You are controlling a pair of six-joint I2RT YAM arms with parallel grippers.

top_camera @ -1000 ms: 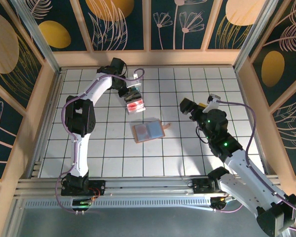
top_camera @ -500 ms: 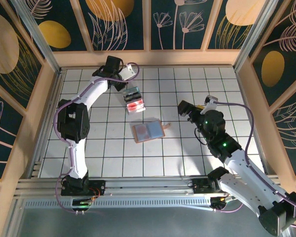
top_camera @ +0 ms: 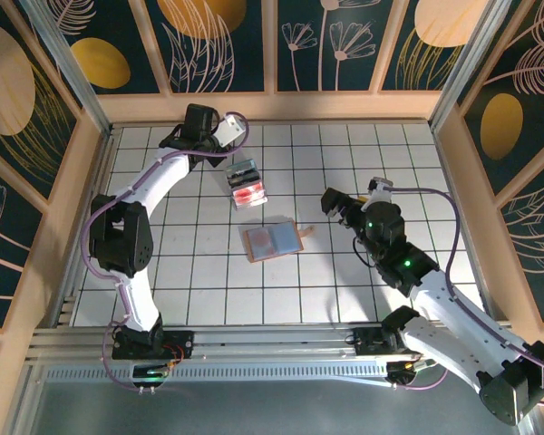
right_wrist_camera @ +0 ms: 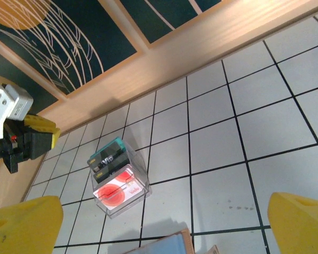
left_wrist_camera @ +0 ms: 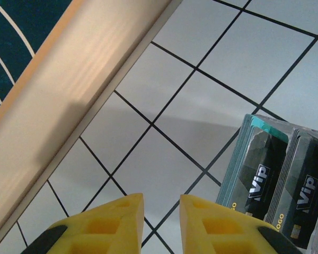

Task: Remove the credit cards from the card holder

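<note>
Holder (top_camera: 274, 239): lies open, grey-blue side up, mid worktop (top_camera: 190, 272), untouched.
Left arm: stretched to far-left corner, wrist angled down at tiles near wall, box (top_camera: 246, 183) just beside.
Left fingers (left_wrist_camera: 116, 222): narrow gap, nothing between.
Right arm: reaches forward, wrist right of holder, apart.
Right fingers (right_wrist_camera: 302, 222): spread wide, empty.

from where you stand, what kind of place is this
Probably a robot test cell, not a home or shop: a white gridded table boxed in by wooden-framed floral wall panels, with a left arm and right arm bolted to an aluminium rail at its near edge.
</note>
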